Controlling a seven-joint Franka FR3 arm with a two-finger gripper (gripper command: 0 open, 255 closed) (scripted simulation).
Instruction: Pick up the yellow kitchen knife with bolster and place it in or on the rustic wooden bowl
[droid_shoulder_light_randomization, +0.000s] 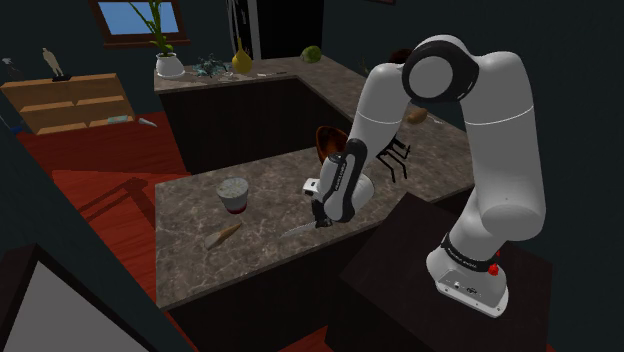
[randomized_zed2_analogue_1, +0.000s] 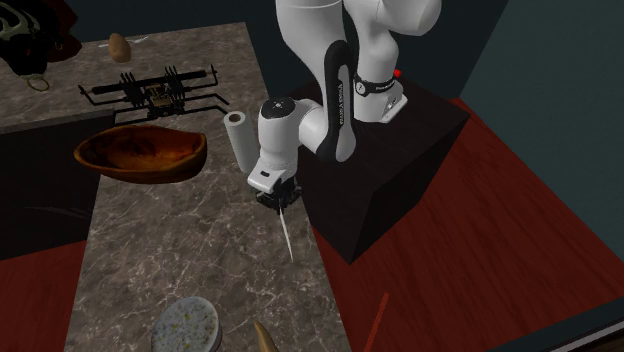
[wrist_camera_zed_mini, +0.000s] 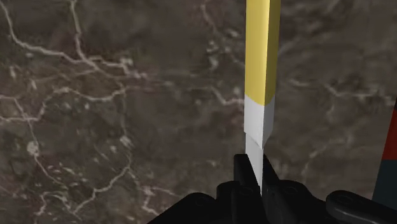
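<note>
The knife (wrist_camera_zed_mini: 261, 60) has a yellow handle and a pale grey blade, and it is held above the marble counter (wrist_camera_zed_mini: 95, 95). My gripper (wrist_camera_zed_mini: 254, 168) is shut on the blade just past the bolster, and the handle points away from the fingers. In the second exterior view the gripper (randomized_zed2_analogue_1: 279, 200) stands low over the counter near its edge beside the stand. The knife (randomized_zed2_analogue_1: 288, 238) shows there as a thin pale line below it. The brown wooden bowl (randomized_zed2_analogue_1: 140, 155) sits on the counter to that view's left of the gripper. In the shoulder view the gripper (droid_shoulder_light_randomization: 320, 220) touches the knife (droid_shoulder_light_randomization: 298, 231), and the bowl (droid_shoulder_light_randomization: 328, 141) is behind the arm.
A white paper roll (randomized_zed2_analogue_1: 236, 135) stands between the bowl and the arm. A black wire rack (randomized_zed2_analogue_1: 150, 90) lies beyond the bowl. A grey and red cup (droid_shoulder_light_randomization: 232, 193) and a wooden utensil (droid_shoulder_light_randomization: 222, 236) sit further along the counter. The dark stand (randomized_zed2_analogue_1: 390, 170) adjoins the counter edge.
</note>
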